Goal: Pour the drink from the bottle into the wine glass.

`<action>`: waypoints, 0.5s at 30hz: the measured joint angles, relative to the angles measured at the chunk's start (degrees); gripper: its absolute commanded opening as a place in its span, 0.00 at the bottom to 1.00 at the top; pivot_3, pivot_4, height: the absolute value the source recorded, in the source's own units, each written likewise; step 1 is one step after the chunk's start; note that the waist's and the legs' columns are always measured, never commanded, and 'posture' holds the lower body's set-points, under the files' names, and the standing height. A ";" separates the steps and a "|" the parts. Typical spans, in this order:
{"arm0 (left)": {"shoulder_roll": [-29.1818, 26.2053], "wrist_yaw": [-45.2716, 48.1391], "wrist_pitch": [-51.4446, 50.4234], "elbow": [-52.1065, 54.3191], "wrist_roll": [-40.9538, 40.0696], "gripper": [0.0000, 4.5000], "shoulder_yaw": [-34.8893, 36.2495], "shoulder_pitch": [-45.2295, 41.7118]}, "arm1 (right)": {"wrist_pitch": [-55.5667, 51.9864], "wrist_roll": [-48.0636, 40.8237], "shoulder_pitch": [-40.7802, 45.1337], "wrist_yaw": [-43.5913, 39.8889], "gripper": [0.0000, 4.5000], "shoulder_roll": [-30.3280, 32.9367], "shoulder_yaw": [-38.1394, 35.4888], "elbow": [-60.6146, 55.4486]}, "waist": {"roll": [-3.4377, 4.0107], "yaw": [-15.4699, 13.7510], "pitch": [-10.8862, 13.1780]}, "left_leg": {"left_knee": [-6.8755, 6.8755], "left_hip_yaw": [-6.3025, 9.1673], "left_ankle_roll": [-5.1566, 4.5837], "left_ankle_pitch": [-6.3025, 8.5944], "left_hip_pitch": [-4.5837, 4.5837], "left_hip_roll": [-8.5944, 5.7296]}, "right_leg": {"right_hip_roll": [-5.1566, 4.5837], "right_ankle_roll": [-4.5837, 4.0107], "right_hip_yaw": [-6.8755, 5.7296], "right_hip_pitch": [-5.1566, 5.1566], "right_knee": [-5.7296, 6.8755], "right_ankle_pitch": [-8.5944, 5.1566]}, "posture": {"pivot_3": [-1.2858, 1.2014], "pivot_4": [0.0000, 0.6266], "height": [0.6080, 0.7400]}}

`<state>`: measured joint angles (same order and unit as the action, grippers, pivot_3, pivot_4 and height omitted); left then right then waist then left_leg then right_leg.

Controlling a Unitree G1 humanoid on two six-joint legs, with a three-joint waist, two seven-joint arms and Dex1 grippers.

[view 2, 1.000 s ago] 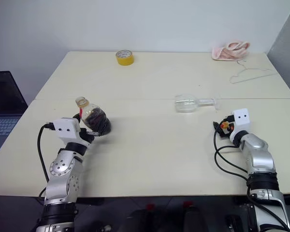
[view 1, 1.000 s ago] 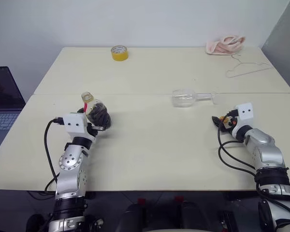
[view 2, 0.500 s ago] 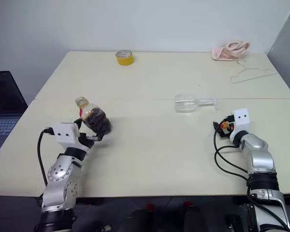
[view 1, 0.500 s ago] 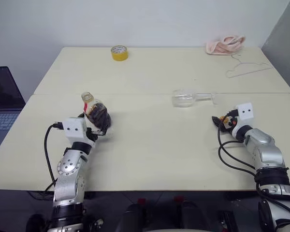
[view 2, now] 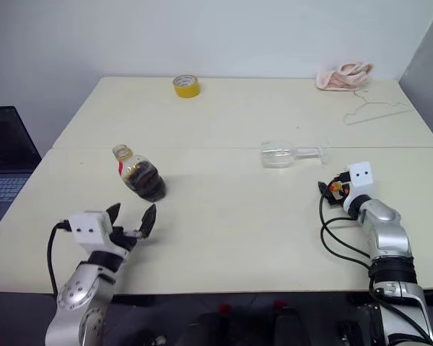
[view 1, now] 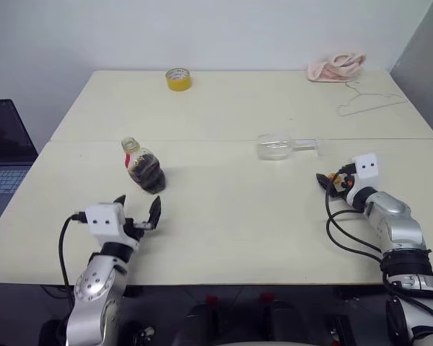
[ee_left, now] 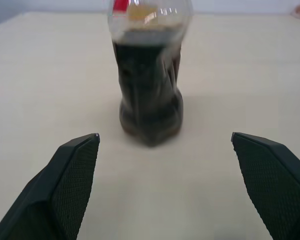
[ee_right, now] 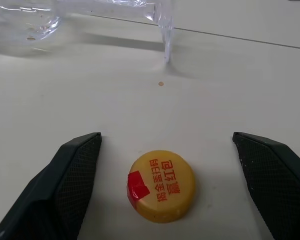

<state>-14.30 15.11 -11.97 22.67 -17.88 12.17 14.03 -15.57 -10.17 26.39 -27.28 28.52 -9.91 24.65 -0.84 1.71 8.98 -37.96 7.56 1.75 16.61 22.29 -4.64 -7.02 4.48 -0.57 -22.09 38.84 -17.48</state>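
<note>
The bottle [view 1: 143, 167] stands on the table with no cap on, its body dark with the drink [ee_left: 150, 100]. My left gripper [view 1: 138, 204] is open a short way in front of it, toward the table's near edge, and touches nothing. The wine glass [view 1: 285, 146] lies on its side near the middle right, its foot [ee_right: 162, 25] toward my right gripper [view 1: 325, 180]. That gripper is open and low over the table. A yellow cap [ee_right: 161, 186] lies on the tabletop between its fingers [ee_right: 75, 170], untouched.
A yellow tape roll [view 1: 178, 78] sits at the far edge. A pink cloth [view 1: 336, 66] and a wire hanger [view 1: 368, 101] lie at the far right. A laptop [view 1: 3, 162] stands off the table's left side. A seam [view 1: 202, 140] joins the two tabletops.
My left gripper, open around the bottle before, has drawn back toward the near edge and sunk a little, leaving the bottle standing. The right arm has not moved.
</note>
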 measured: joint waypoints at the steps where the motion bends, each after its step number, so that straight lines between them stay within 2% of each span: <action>1: -0.58 0.81 -0.27 0.45 0.00 0.99 -0.69 0.64 | 0.12 0.00 0.07 -0.03 1.00 0.00 0.00 0.25 | 0.00 -0.02 0.00 | 0.01 -0.01 0.00 0.00 -0.09 0.00 | 0.00 0.00 0.01 0.07 0.00 0.00 | 0.52 0.24 1.00; 6: -5.80 7.11 -1.59 -0.07 1.86 0.99 -7.33 -2.04 | 0.55 0.01 0.18 -0.15 1.00 -0.17 0.03 0.73 | 0.00 -0.07 0.00 | 0.07 -0.01 -0.03 0.02 -0.39 0.00 | 0.01 -0.01 0.00 0.38 -0.12 -0.01 | 0.52 0.24 1.00; 12: -7.96 12.39 -3.20 -0.25 2.68 0.99 -13.78 -8.56 | 0.24 -0.07 -1.37 -0.32 1.00 -0.06 0.14 -2.52 | 0.05 0.01 0.03 | 0.14 -0.03 -0.03 0.02 -0.36 0.02 | 0.01 -0.01 0.00 0.32 -0.15 -0.01 | 0.52 0.24 1.00; 15: -9.09 14.15 -4.82 -0.25 2.88 0.99 -15.44 -11.14 | -0.90 -0.02 -3.41 -2.23 1.00 2.23 0.24 -7.13 | 0.05 -0.02 0.03 | 0.12 -0.03 -0.03 0.02 -0.35 0.01 | 0.01 -0.01 0.00 0.34 -0.18 -0.01 | 0.52 0.24 1.00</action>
<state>-23.40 29.26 -16.79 22.43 -15.00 -3.28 2.89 -16.46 -10.19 22.98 -29.51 30.75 -9.67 17.52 -0.79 1.69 9.01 -37.84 7.53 1.72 16.63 21.94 -4.63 -7.01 4.47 -0.57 -21.75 38.66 -17.49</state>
